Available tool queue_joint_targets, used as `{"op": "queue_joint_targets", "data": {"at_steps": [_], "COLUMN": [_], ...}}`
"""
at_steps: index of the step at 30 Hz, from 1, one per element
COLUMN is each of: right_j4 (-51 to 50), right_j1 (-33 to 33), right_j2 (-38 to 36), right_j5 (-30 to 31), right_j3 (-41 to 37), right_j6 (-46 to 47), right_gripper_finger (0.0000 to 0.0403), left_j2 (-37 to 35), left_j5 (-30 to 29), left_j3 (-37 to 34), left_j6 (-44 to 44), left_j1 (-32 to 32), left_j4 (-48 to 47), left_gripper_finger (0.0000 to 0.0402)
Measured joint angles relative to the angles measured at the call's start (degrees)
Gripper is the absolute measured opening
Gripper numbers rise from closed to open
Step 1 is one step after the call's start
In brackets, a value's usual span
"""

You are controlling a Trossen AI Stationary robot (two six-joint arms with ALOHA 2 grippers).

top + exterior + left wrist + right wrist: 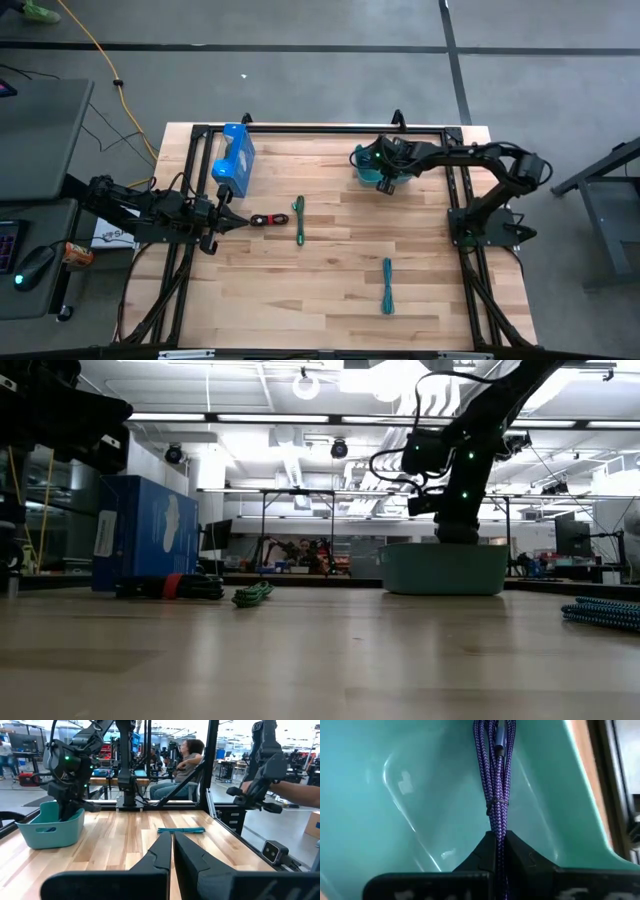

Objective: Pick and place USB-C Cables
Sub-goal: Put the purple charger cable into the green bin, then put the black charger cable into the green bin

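USB-C cables lie apart on the surface [330,270]: the red-and-black cable [263,220], the green cable [299,218] and the teal cable [387,285]. Clamped on the dark blue cable [496,795], the right gripper [499,842] holds it inside the teal bin [366,168]. Beside the blue box [235,158], the left gripper [238,220] is pinched closed, empty.

On the tabletop [330,290] the box [234,158] stands at the far left, and just in front of it the left tool [232,221] hangs beside one cable bundle [265,220], with a second bundle [298,219] lying a little further right. The bin [366,168] sits at the far right, the right tool [499,851] lowered into it and clamping a third bundle [496,780] that hangs inside. A fourth bundle [387,285] lies apart toward the near right.
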Motion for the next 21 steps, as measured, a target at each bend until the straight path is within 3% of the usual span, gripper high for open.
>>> {"op": "queue_joint_targets", "data": {"at_steps": [5,14,21], "right_j4": [-0.09,-0.07,0.01], "right_j1": [-0.24,-0.22,-0.22], "right_j2": [0.25,0.25,0.27], "right_j5": [-0.5,-0.5,1.06], "right_j3": [0.0,0.0,0.0], "right_j6": [1.94,1.98,2.11], "right_gripper_finger": [0.0003,0.0053,0.0063], "left_j2": [-0.01,-0.01,-0.01], "left_j5": [0.0,0.0,0.0], "left_j3": [0.0,-0.02,-0.01], "left_j6": [0.0,0.0,0.0], "left_j1": [0.0,0.0,0.0], "left_j4": [0.0,0.01,0.01], "left_gripper_finger": [0.0,0.0,0.0]}}
